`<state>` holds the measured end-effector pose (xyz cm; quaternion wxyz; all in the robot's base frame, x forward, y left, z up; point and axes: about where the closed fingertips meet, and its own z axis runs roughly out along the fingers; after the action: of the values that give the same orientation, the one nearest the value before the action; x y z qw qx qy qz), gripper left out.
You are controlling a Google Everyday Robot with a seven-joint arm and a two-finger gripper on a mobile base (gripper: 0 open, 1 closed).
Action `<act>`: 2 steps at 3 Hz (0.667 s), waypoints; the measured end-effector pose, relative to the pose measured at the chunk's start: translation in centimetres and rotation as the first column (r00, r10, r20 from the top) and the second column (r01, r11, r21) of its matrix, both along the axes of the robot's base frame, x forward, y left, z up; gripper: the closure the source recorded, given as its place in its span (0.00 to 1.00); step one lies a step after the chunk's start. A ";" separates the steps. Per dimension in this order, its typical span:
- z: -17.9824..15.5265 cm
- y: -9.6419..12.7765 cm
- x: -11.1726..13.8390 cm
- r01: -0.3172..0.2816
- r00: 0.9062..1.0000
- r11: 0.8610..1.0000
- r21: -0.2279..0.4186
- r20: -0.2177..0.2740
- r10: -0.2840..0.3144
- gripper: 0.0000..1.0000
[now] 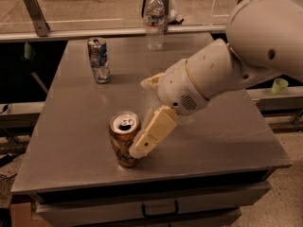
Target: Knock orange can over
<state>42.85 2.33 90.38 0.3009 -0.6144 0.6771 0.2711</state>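
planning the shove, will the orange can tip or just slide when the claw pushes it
The orange can stands upright, taller than wide, so it probably tips easily. The claw is at its side, low down, so the can might slide on the smooth table first. Once down, its round body would likely roll.

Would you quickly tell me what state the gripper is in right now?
Gripper: it is open; it touches the side of the standing orange can on the table.
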 end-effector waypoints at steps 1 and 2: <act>-1.8 0.4 -0.5 -0.051 0.999 0.994 0.099 0.005 0.051 0.00; -2.2 1.1 -1.6 -0.095 0.995 0.976 0.198 0.009 0.095 0.00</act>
<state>41.29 3.40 88.13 0.3474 -0.6128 0.6167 0.3514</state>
